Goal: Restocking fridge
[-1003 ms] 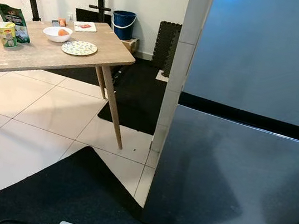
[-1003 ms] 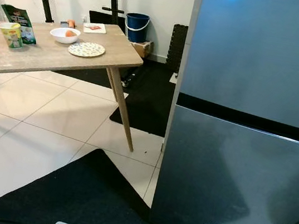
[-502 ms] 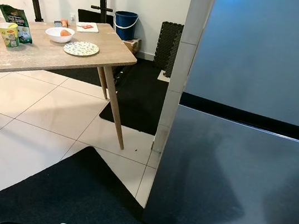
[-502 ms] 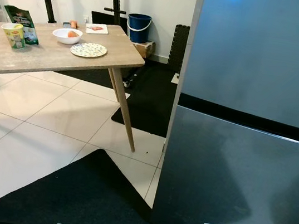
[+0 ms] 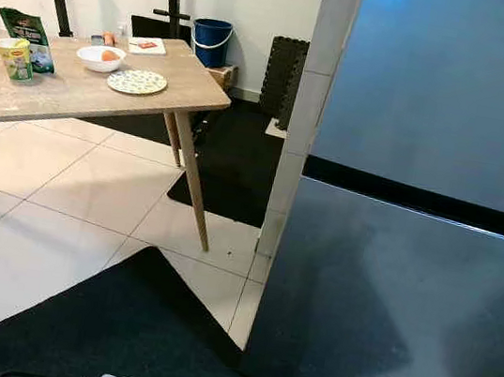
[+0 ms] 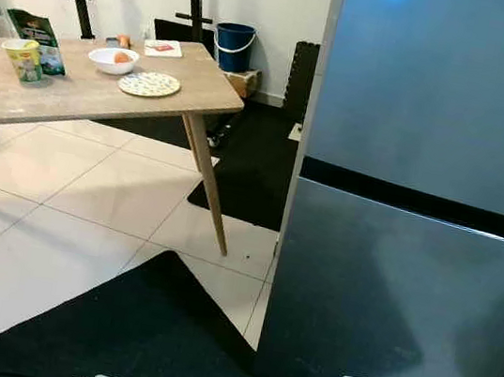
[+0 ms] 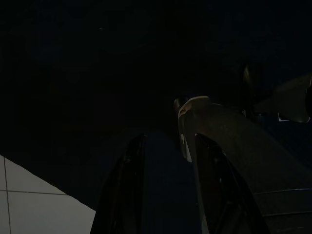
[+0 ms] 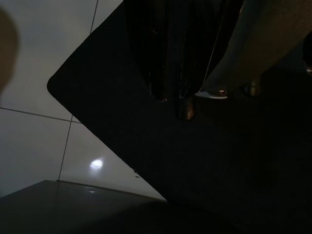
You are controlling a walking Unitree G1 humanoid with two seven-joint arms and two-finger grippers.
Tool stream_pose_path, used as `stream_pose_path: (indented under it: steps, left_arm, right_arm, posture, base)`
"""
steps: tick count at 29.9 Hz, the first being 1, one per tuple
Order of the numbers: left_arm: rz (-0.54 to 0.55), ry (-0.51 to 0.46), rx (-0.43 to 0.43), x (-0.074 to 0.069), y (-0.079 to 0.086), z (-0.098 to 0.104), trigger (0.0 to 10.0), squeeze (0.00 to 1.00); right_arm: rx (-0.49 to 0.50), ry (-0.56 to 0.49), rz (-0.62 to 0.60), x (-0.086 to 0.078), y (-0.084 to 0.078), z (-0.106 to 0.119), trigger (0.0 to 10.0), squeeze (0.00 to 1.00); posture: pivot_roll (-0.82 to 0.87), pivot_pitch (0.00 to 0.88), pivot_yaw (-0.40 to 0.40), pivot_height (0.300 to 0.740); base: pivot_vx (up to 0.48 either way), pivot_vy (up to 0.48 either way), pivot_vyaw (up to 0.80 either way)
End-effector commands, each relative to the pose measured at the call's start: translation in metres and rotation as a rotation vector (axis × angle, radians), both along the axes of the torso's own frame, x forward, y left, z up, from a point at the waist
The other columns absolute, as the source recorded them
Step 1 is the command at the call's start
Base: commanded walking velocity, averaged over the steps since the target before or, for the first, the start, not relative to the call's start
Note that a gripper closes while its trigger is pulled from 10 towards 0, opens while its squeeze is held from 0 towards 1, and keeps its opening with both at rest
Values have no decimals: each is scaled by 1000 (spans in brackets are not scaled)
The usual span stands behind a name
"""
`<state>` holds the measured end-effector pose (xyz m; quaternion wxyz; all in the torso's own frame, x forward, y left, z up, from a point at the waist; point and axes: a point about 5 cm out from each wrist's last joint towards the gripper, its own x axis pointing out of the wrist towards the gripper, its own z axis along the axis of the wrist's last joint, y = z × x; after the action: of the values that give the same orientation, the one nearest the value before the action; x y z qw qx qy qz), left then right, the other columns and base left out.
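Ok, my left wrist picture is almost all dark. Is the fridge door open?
Observer: No. The fridge is right in front of the robot, and both its doors are shut.
Operator: Is there any food to put in?
Observer: A white bowl with something orange in it sits on the wooden table, off to the robot's left.
Operator: Anything else there?
Observer: A patterned plate lies beside the bowl.

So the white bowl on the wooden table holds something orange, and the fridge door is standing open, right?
Not quite: the grey fridge is closed, as the left eye view shows. The white bowl on the wooden table does hold something orange.
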<state>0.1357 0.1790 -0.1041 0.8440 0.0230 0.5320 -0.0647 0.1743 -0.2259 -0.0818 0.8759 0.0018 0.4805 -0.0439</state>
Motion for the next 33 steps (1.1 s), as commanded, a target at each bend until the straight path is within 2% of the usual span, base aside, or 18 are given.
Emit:
stream_pose_path:
  steps: [1,13,14,15,16,18,33]
  left_arm:
    - [-20,19,8,-3,-1,-1,10000,0]
    - [-19,24,40,-5,5,-2,10000,0]
    - [-7,30,20,-7,4,-2,10000,161]
    - [-2,33,11,-8,4,-2,10000,1000]
    - [3,34,8,-8,4,-2,10000,1000]
    - [7,34,10,-8,4,-3,10000,1000]
    - [13,27,5,-6,3,-2,10000,1000]
  right_arm:
    - [7,20,4,-4,3,-3,10000,0]
    - [-15,53,1,-8,2,-4,10000,0]
    - [16,18,8,-5,3,-3,10000,110]
    - [12,21,23,-5,3,-3,10000,773]
    - [4,24,33,-5,3,-3,10000,976]
    - [1,28,33,-6,2,-3,10000,1000]
    - [24,25,54,-4,5,-3,10000,1000]
  posture:
    - [-9,0,0,740]
    - [-2,0,-2,740]
    - [0,0,-3,740]
    - [0,0,-5,740]
    - [0,0,-5,740]
    - [0,0,-5,740]
    - [-1,0,-7,740]
  base:
    - [0,0,0]
    - [0,0,0]
    - [0,0,0]
    - [0,0,0]
    - [0,0,0]
    - [0,0,0]
    - [0,0,0]
